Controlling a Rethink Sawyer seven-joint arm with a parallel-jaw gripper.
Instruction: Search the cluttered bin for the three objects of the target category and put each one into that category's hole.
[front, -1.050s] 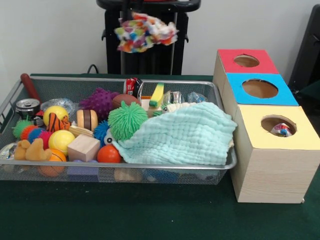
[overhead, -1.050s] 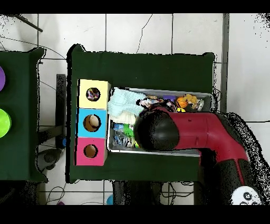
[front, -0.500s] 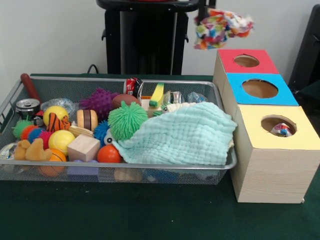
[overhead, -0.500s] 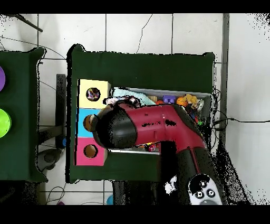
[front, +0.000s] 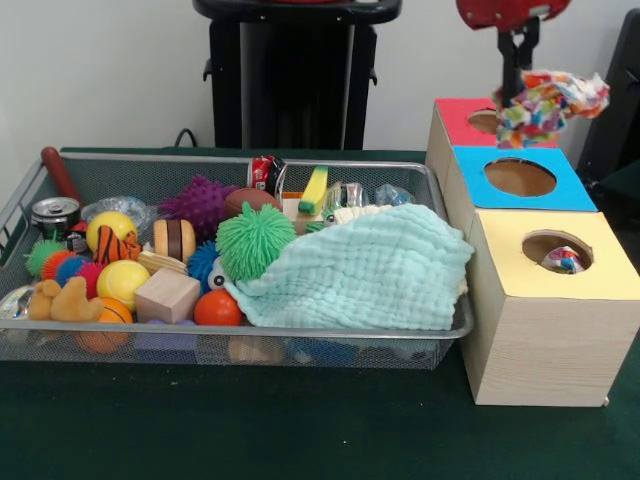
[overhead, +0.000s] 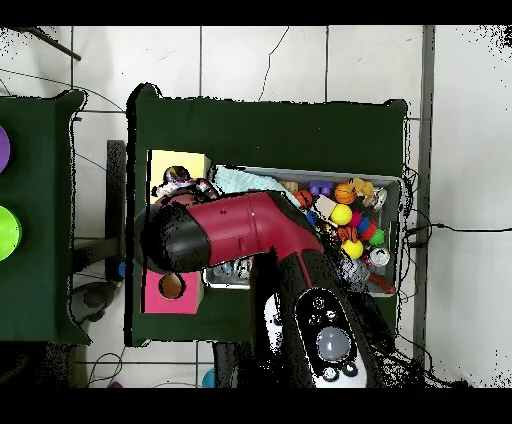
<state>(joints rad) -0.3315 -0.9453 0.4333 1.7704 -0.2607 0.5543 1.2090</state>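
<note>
Gripper (front: 519, 78) clamping colourful cloth (front: 550, 103), above blue- and yellow-topped boxes

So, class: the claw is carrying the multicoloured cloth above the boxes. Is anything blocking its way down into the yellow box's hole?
Nothing covers the yellow box's hole; a small colourful item already lies inside but leaves it open. The multicoloured cloth hangs from the claw over the blue and yellow boxes.

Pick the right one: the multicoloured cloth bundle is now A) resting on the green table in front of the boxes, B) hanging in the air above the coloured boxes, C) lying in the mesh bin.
B: the multicoloured cloth bundle hangs from the gripper above the yellow-topped box and the blue-topped box, clear of the mesh bin.
</note>
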